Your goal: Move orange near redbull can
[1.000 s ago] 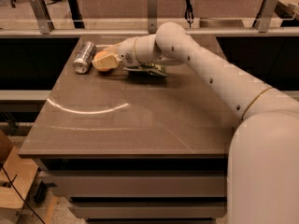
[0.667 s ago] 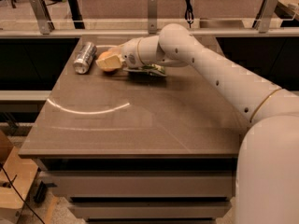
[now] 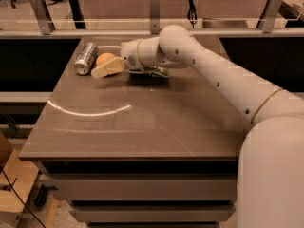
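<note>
The orange (image 3: 105, 58) is on the far left part of the table, just right of the redbull can (image 3: 86, 58), which lies on its side; the two are close together or touching. My gripper (image 3: 102, 67) is at the orange, its cream-coloured front part low against the orange's near side and hiding the fruit's lower part. The arm reaches in from the right across the back of the table.
A green crinkly chip bag (image 3: 153, 71) lies under my wrist, right of the orange. The brown table (image 3: 142, 127) has its left edge close to the can. A railing with posts (image 3: 154, 13) runs behind the table.
The gripper has moved a little left toward the can, and the orange now shows more plainly, right beside the can.
</note>
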Action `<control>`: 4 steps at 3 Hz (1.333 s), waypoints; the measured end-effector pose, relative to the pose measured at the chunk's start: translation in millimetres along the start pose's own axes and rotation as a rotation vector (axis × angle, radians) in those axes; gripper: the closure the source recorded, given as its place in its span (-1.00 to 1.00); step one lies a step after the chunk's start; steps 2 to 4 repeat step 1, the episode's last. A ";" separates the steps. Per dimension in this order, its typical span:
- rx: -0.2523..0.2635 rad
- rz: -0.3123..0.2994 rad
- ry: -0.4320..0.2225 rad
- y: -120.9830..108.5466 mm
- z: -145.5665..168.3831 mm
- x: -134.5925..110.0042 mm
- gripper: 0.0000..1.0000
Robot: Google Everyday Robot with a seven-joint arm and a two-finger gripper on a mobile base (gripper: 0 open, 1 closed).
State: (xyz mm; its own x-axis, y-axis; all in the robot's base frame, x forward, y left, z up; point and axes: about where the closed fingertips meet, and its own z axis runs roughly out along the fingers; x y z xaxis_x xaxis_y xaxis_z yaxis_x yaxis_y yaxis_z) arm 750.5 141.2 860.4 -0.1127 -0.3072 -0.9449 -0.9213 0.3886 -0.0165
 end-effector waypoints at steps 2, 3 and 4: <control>0.000 0.000 0.000 0.1 0.1 0.0 -1.00; 0.000 0.000 0.000 0.1 0.1 0.0 -1.00; 0.000 0.000 0.000 0.1 0.1 0.0 -1.00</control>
